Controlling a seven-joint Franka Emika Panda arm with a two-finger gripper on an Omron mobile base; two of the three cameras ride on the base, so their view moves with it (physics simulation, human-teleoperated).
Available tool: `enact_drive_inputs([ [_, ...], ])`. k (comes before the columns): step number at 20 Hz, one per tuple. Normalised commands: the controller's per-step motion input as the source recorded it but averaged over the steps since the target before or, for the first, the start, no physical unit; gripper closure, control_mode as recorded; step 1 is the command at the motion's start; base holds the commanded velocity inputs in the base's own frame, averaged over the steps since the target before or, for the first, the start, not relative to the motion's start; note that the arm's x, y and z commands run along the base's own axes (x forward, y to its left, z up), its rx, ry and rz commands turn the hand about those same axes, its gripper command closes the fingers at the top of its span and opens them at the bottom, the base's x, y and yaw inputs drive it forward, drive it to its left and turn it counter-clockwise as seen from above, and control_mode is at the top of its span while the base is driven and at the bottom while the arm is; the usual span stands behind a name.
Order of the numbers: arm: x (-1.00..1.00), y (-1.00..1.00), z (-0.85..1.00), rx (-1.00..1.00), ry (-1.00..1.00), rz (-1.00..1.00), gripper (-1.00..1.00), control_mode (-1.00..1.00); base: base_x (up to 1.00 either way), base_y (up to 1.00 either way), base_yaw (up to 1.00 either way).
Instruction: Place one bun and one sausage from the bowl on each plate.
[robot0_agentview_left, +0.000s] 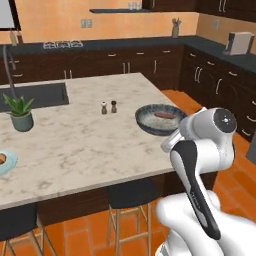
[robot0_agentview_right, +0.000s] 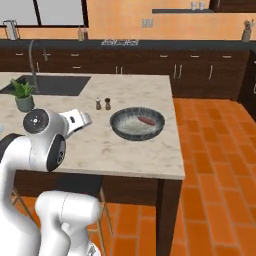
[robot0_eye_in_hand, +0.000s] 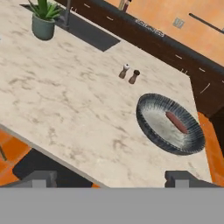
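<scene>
Over on the far left edge of the marble island counter (robot0_agentview_left: 85, 145), a sliver of the pale blue plate (robot0_agentview_left: 6, 162) pokes into the left base view with something brownish on it, too cropped to name. Just past it toward the back-left corner sits a potted plant (robot0_agentview_left: 20, 114) in a grey-green pot, right beside the dark sink (robot0_agentview_left: 37, 95) with its tall faucet (robot0_agentview_left: 9, 70) rising at the sink's near edge. Moving along to the middle of the counter, 2 small shakers (robot0_agentview_left: 108, 107) stand side by side, 1 pale-topped and 1 dark, close together yet apart. On to the right end now: the wide dark bowl (robot0_agentview_left: 161, 120) rests near the right edge of the counter, and 1 reddish sausage (robot0_agentview_left: 163, 115) lies inside on its paler lining, toward the far side. Beneath the near edge, 2 dark stools (robot0_agentview_left: 131, 192) tuck in over the orange tiled floor (robot0_agentview_right: 215, 165). Dark cabinets (robot0_agentview_left: 150, 62) and an orange wall close off the room behind. And the arm: it rises folded in front of the near edge, wrist bent forward, the gripper (robot0_eye_in_hand: 111, 177) poised above the near edge of the counter and aimed down at it, jaws spread wide with nothing between them, the bowl lying ahead and to the right of the fingertips (robot0_eye_in_hand: 181, 177) in the hand view.
</scene>
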Motion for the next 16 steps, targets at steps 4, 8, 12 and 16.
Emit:
enact_drive_inputs([
  [4,0.0,0.0,0.0,0.0,0.0,0.0,-1.0,1.0,0.1,-0.69,0.21],
  [8,0.0,0.0,0.0,0.0,0.0,0.0,-1.0,1.0,0.71,-0.44,0.0],
  [12,0.0,0.0,0.0,0.0,0.0,0.0,-1.0,1.0,0.72,-0.18,0.0],
  [16,0.0,0.0,0.0,0.0,0.0,0.0,-1.0,1.0,0.4,-0.13,-0.03],
])
